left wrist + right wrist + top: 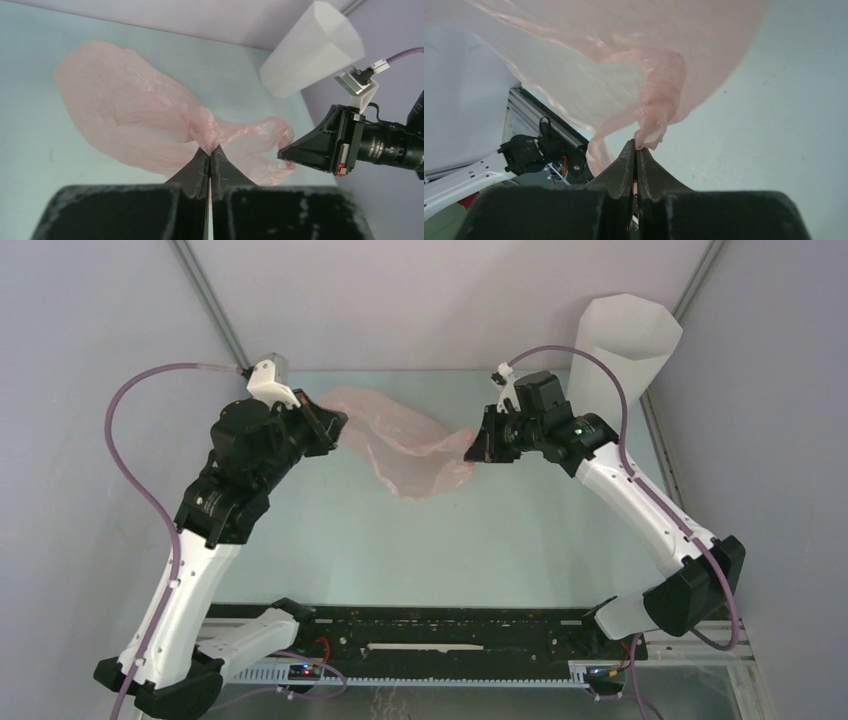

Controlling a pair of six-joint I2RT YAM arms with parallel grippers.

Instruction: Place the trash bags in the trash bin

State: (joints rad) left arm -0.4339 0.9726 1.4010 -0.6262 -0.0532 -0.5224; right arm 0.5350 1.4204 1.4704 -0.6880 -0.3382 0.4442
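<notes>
A tall white faceted trash bin (625,345) stands upright with its wide rim open, at the far right corner of a pale green table (520,550), close to the back and side walls. Little room shows behind it or on its right; its left and near sides are open.

Just left of the bin and nearer the arm bases, the right gripper (474,445) has its fingers pressed together on a bunched edge of the trash bag (405,445). The bag is thin, wrinkled, translucent pink film. It stretches leftward, away from the bin, to the left gripper (335,430), whose fingers are likewise pinched tight on a gathered fold.

Between the two grippers the film sags in a loose sheet. Whether its lower edge touches the table cannot be told. The whole bag lies outside the bin, well to its left. Bare tabletop spreads from the bag toward the arm bases.
</notes>
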